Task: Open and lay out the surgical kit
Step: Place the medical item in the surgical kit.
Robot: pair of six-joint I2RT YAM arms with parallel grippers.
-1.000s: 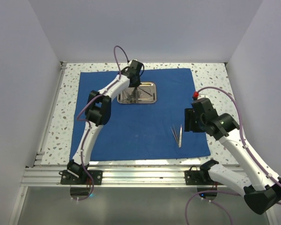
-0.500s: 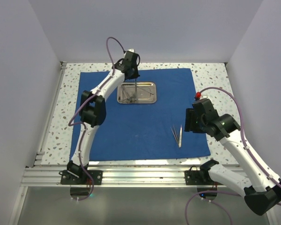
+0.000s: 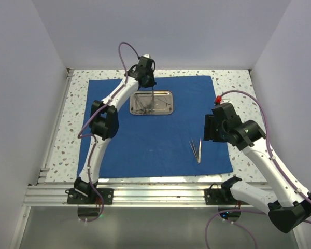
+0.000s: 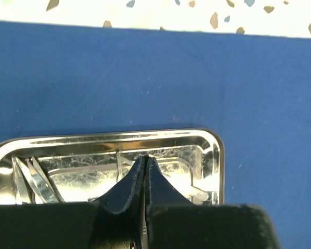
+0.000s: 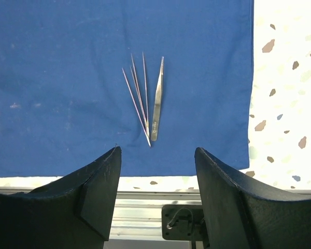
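Observation:
The royal-blue cloth (image 3: 155, 140) lies spread flat on the table. On its far half stands the shiny steel tray (image 3: 166, 107), with thin silver instruments (image 4: 31, 179) still lying inside it. My left gripper (image 3: 151, 84) hangs over the tray's far edge. It is shut on a thin silver instrument (image 3: 153, 96) that dangles down toward the tray. In the left wrist view a sliver of metal shows between the closed fingertips (image 4: 137, 171). Tweezers (image 5: 156, 101) and finer pointed tweezers (image 5: 137, 98) lie on the cloth at near right. My right gripper (image 5: 156, 149) hovers open just above them, holding nothing.
The speckled tabletop (image 3: 238, 88) borders the cloth on all sides. An aluminium rail (image 3: 155, 193) with both arm bases runs along the near edge. White walls enclose the left, right and back. The cloth's right edge (image 5: 250, 78) sits close to the laid-out tweezers.
My left gripper has risen from the tray and shifted toward the far edge, lifting a thin instrument with it. The right arm has edged slightly farther from the near edge, jaws unchanged.

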